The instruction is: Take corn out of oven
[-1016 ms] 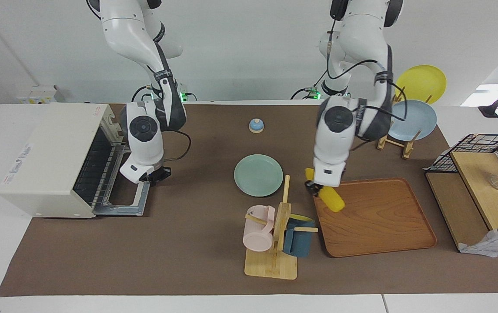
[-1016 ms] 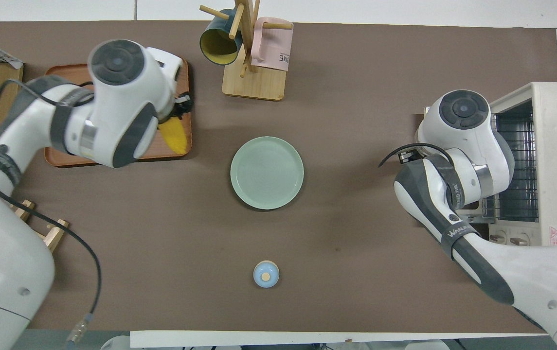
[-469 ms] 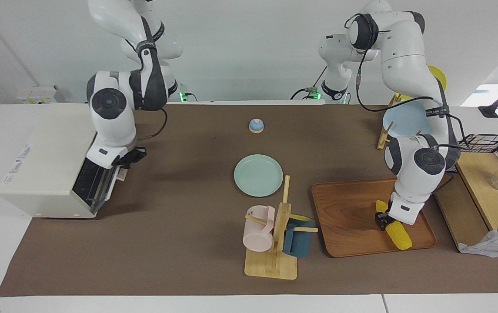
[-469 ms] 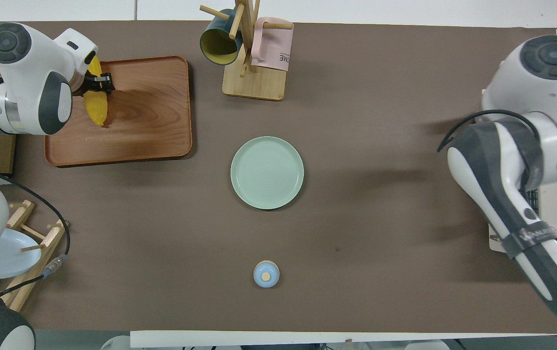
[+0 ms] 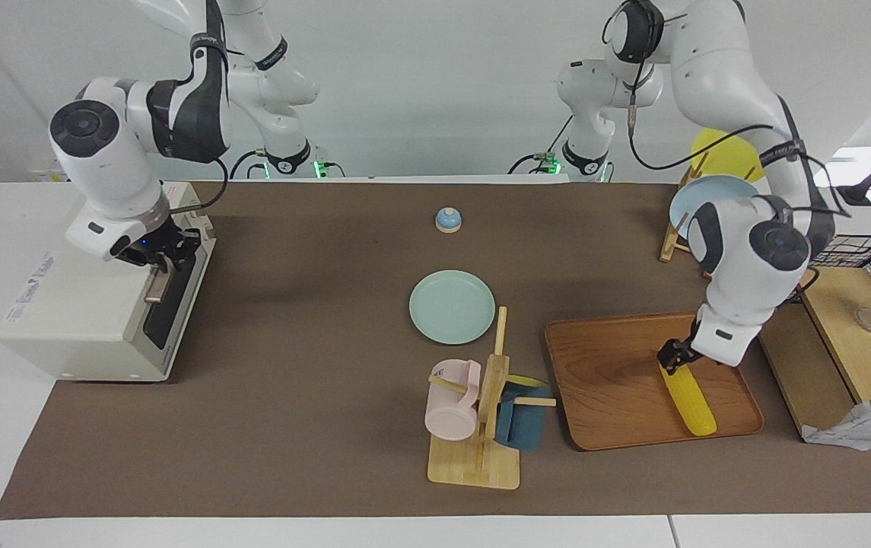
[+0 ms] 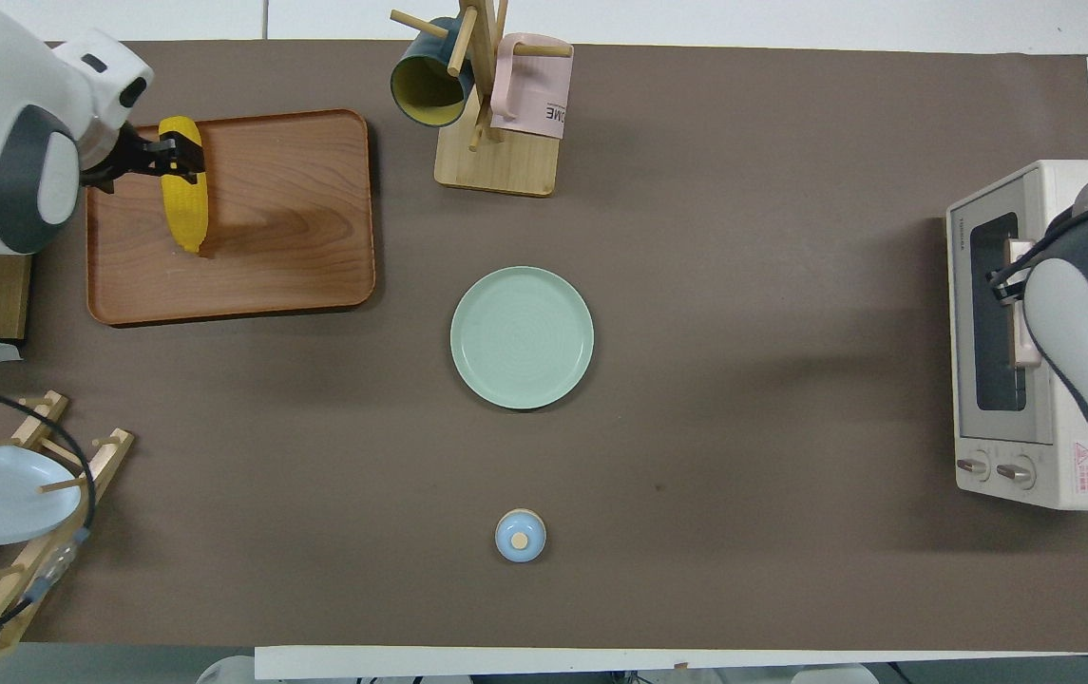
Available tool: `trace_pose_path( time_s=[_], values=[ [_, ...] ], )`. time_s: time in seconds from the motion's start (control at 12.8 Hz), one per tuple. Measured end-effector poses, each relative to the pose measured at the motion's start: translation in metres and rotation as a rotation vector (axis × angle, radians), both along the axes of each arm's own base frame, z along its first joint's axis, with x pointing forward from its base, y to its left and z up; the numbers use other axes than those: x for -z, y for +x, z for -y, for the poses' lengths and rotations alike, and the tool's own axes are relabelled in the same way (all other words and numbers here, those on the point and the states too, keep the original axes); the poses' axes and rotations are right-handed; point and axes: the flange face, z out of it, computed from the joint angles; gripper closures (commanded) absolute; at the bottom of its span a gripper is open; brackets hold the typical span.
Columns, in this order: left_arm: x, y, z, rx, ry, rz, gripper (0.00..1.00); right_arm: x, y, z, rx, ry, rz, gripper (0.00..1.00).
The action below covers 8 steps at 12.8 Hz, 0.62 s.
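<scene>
Bright yellow corn cob (image 5: 688, 399) flat on brown wooden tray (image 5: 610, 426); cream-white toaster oven (image 5: 74, 320) shut. Left gripper (image 5: 671, 358) spread at its end: lifting crooked could roll it. Right gripper (image 5: 155, 255) at beige door handle (image 5: 155, 283), grip unreadable.

Looks like a robotics lab dressed up as a kitchen: plain white walls, brown mat (image 5: 313, 380) over white tables, cables running to the arm bases, plus an oven (image 5: 93, 304) and mug rack (image 5: 481, 426).

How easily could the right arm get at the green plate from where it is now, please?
Probably easily: the right gripper is at the oven door, and bare mat lies between it and the green plate, with nothing standing in the way.
</scene>
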Motion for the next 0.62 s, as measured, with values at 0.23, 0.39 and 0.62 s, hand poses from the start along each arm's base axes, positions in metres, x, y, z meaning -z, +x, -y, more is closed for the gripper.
trace_pose_path(
  time_s=[0.23, 0.39, 0.62],
  values=[
    [-0.111, -0.075, -0.010, 0.035, -0.056, -0.057, 0.00, -0.106, -0.021, -0.014, 0.064, 0.042, 0.039, 0.00],
    [-0.154, -0.110, -0.017, 0.082, -0.078, -0.051, 0.00, -0.144, -0.030, -0.020, 0.081, 0.041, 0.067, 0.00],
    [-0.171, -0.125, -0.027, 0.130, -0.083, -0.071, 0.00, -0.132, -0.025, -0.025, 0.128, 0.036, 0.029, 0.00]
  ],
)
